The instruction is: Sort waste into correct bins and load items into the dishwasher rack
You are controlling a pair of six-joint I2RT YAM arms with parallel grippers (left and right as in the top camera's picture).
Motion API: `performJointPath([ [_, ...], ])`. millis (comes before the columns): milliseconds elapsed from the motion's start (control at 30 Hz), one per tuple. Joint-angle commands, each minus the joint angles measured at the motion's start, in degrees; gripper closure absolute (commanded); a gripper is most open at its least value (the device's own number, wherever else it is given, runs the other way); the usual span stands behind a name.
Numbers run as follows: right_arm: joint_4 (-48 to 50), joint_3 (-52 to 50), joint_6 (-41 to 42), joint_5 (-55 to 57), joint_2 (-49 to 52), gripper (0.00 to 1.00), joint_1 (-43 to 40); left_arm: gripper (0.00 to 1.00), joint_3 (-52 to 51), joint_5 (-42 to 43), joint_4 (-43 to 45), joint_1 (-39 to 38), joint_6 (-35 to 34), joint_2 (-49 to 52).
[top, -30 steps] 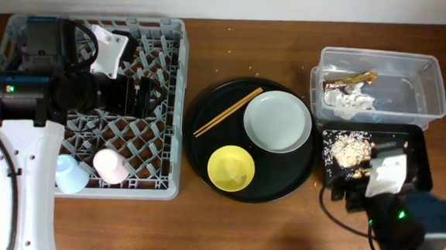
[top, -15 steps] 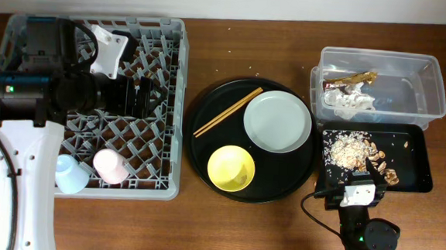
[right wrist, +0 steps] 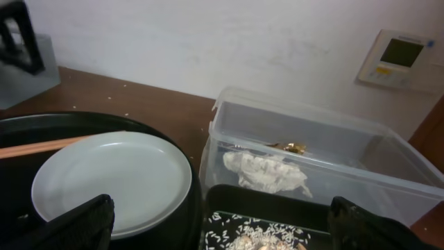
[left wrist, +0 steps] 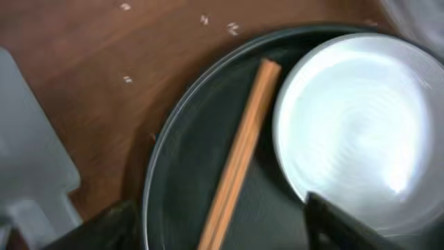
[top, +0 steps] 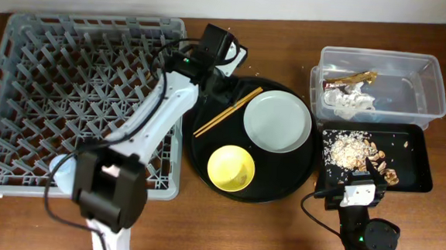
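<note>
The left gripper [left wrist: 216,228], jaws spread and empty, hovers over the chopsticks [left wrist: 239,149], which lie on the round black tray [left wrist: 184,167] just beside the plate [left wrist: 361,132], their long axis diagonal and, as far as the blurred wrist view shows, passing between the fingers [left wrist: 336,219].

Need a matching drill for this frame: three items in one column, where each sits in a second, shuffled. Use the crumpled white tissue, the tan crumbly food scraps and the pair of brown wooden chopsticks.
Things
1. crumpled white tissue
2. tan crumbly food scraps
3. pair of brown wooden chopsticks

Places
A. on the large round black tray
B. in the clear plastic rectangular tub
C. in the shallow black rectangular tray

Pairs: 1-B, 2-C, 3-A
</note>
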Motion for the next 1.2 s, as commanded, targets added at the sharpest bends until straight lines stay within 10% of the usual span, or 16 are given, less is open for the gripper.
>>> performJointPath([
  [0,-0.22,-0.42,-0.17,0.09,-0.22,0.02,-0.42,0.59,0.39,-3.15,2.91,0.22,2.01,9.33],
  [367,-0.22,-0.42,-0.17,0.09,-0.22,0.01,-0.42,0.72,11.06,2.75,-12.35,0.20,2.25,15.91],
  [1167,-0.22,-0.42,-0.17,0.09,-0.22,0.02,-0.42,0.56,21.33,-0.37,-23.04,-0.66,1.88,23.19],
])
